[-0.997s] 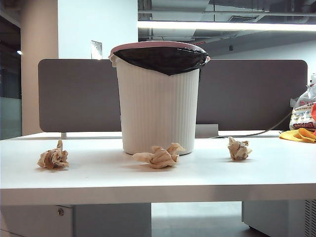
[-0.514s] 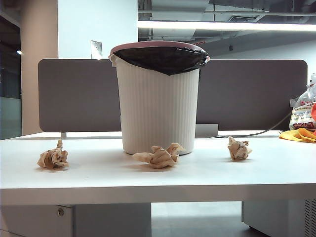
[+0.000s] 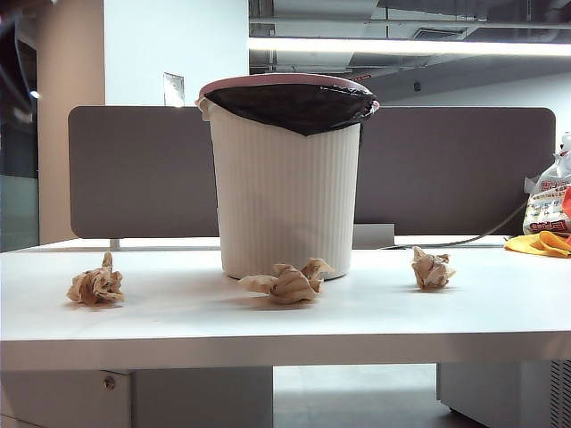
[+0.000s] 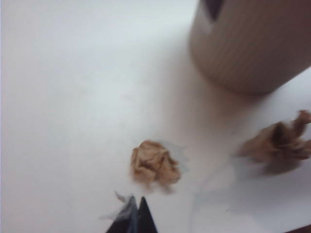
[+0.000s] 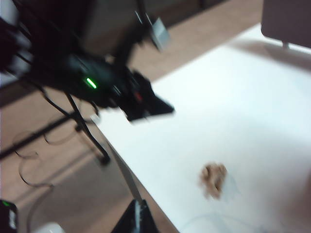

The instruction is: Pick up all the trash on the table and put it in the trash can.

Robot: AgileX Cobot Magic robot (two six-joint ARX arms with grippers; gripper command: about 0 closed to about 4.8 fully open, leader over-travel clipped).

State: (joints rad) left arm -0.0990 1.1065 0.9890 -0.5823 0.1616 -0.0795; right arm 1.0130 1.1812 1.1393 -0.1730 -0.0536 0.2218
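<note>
Three crumpled wads of tan-brown paper lie on the wide white flat-topped table (image 3: pixel 375 316). We see one wad near the left end (image 3: pixel 95 284), one in the middle (image 3: pixel 290 282) touching or almost touching the foot of the bin, and one to the right (image 3: pixel 432 268), apart from it. The tall white ribbed plastic trash can (image 3: pixel 287 192) with a pinkish rim and a black bag liner stands upright behind the middle wad. A grey divider panel (image 3: pixel 455 169) runs along the back of the table.

We see the left gripper (image 4: pixel 136 216) with its tips pressed together, holding nothing, high above the table, well apart from the wads. The right gripper (image 5: pixel 137 218) is also closed and empty, over the table's edge, well apart from a wad; this view is blurred.

At the far right lie a printed plastic bag (image 3: pixel 546 205) and an orange-yellow cloth (image 3: pixel 541 243).
</note>
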